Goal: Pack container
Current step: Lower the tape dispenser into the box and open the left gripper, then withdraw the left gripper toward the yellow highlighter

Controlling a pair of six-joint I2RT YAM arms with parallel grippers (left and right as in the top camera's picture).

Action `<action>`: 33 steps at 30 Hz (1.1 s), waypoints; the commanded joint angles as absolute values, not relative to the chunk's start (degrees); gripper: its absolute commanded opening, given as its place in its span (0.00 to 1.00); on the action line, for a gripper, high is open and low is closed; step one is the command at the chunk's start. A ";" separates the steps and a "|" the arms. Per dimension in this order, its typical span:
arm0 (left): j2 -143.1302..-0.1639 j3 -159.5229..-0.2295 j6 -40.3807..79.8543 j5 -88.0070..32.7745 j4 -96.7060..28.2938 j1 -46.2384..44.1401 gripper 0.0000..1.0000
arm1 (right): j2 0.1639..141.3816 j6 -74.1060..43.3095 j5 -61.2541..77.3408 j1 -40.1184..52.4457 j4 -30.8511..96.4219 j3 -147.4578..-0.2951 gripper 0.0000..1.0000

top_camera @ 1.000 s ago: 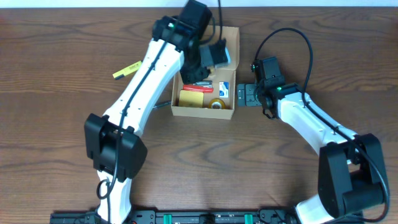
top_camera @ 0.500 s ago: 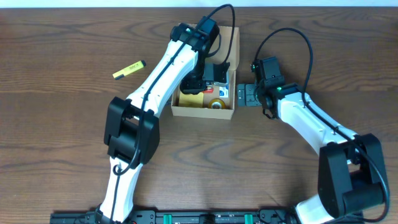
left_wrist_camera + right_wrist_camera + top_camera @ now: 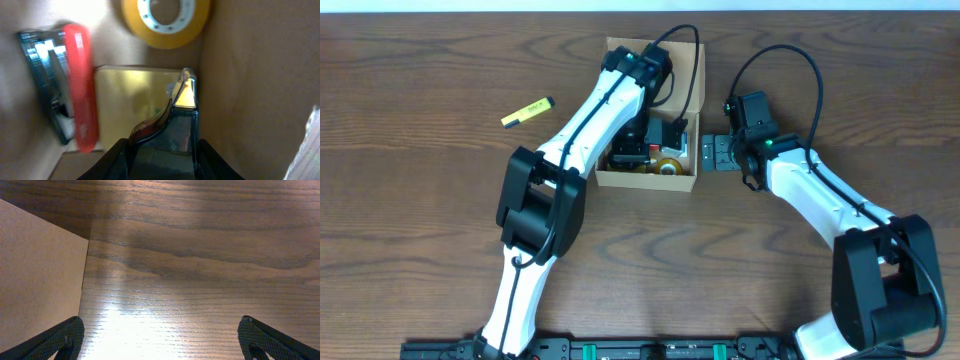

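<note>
Container looks light, flimsy cardboard — I'd grip a wall edge.
Right gripper gapes empty; left gripper inside — hold unclear.

Dark wood-grain table — bright glare on it — perhaps a pale wall behind.

Dark wood table, tan cardboard container near far edge, yellow marker to its left
</note>
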State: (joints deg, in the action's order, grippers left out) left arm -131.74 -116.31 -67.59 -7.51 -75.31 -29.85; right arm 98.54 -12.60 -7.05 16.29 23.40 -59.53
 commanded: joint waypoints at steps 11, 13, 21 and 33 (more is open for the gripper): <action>-132.11 -112.68 -68.86 -8.40 -72.75 -30.24 0.22 | 99.02 -13.23 -7.03 15.79 23.57 -59.44 0.99; -132.11 -112.68 -68.82 -8.40 -72.75 -30.24 0.27 | 99.02 -13.23 -7.03 15.79 23.57 -59.44 0.99; -132.07 -112.71 -68.55 -8.38 -72.40 -30.24 0.46 | 99.02 -13.23 -7.03 15.79 23.57 -59.44 0.99; -130.19 -112.77 -68.14 -2.48 -71.00 -30.11 0.57 | 99.02 -13.23 -7.03 15.79 23.59 -59.44 0.99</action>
